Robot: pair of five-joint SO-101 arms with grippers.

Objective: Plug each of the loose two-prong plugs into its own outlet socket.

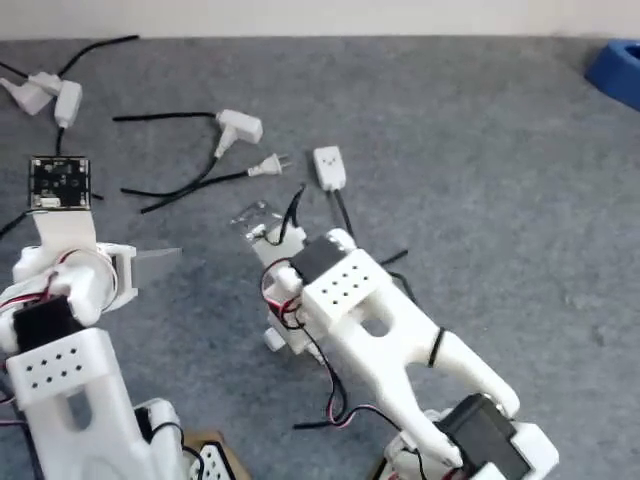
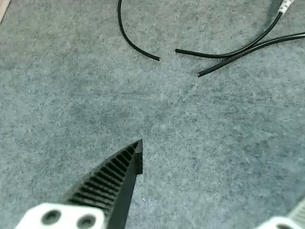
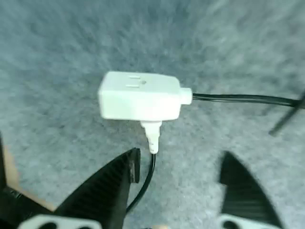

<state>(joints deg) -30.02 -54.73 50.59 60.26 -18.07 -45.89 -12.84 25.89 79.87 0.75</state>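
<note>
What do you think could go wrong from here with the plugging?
First, the right hand is open with a black cable lying in its gap; closing might pinch cable rather than the white socket block. Second, a cord lies close beside that arm and could snag as it moves.

Bench (image 1: 480,150): grey, fine speckled nap. Outlet socket (image 3: 138,95): white, w/ black cord (image 3: 238,98). Two-prong plug (image 1: 266,166): white body, silvery prongs, black lead. Other plugs (image 1: 240,127) toward far left corner: also white, on black leads. Arms (image 1: 380,320): white shells, black motors, red/black wiring. Jaws: black, ribbed. Blue obj (image 1: 615,70) at far right corner.
</note>
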